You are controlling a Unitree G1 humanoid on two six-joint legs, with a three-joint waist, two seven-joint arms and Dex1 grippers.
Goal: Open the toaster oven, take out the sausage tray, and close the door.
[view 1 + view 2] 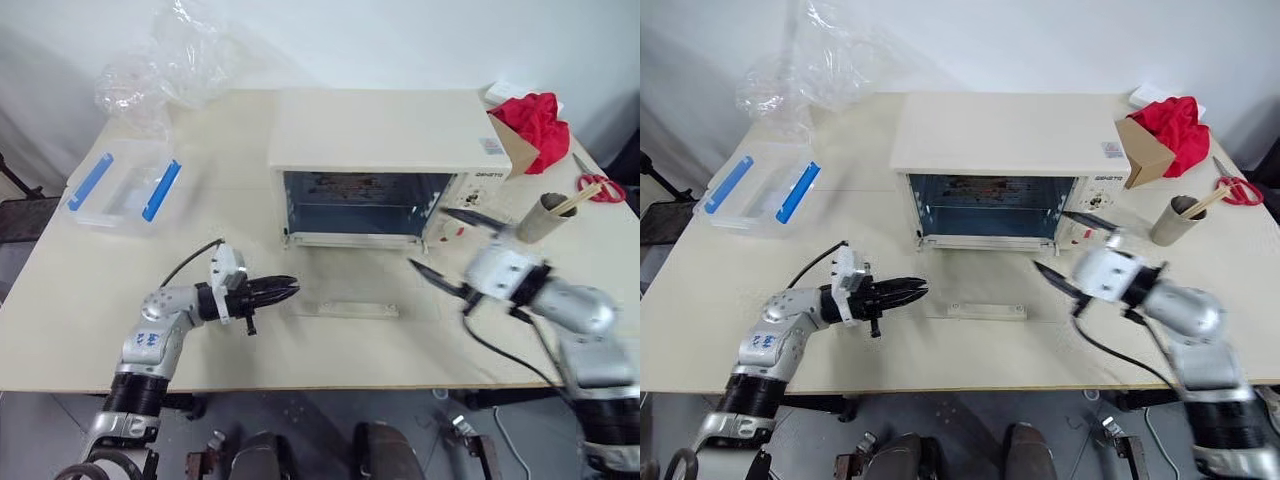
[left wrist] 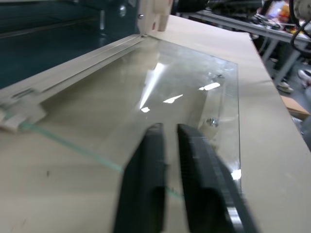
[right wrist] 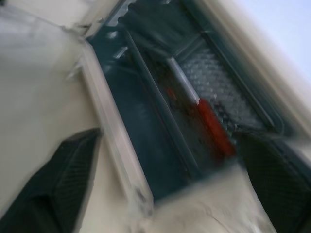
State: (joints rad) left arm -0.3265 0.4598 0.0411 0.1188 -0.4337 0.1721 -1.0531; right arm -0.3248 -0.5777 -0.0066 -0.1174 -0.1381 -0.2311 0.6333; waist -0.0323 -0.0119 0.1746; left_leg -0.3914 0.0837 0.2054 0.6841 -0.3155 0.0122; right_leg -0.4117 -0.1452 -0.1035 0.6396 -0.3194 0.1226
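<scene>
Sausage tray is seen inside the toaster oven, resting on a rack in the cavity with the red sausage lying on it. The oven stands near the middle of the table, and its door is folded down flat onto the tabletop in front, the glass pane facing up and the bar handle at its front edge. The left gripper is held just off the door's left side, its fingers parted only by a narrow gap, with nothing between them. The right gripper is spread wide and empty beside the oven's lower right corner, aimed toward the open cavity. A clear box with blue clips, a red cloth, scissors and a cardboard tube are set around the oven.
</scene>
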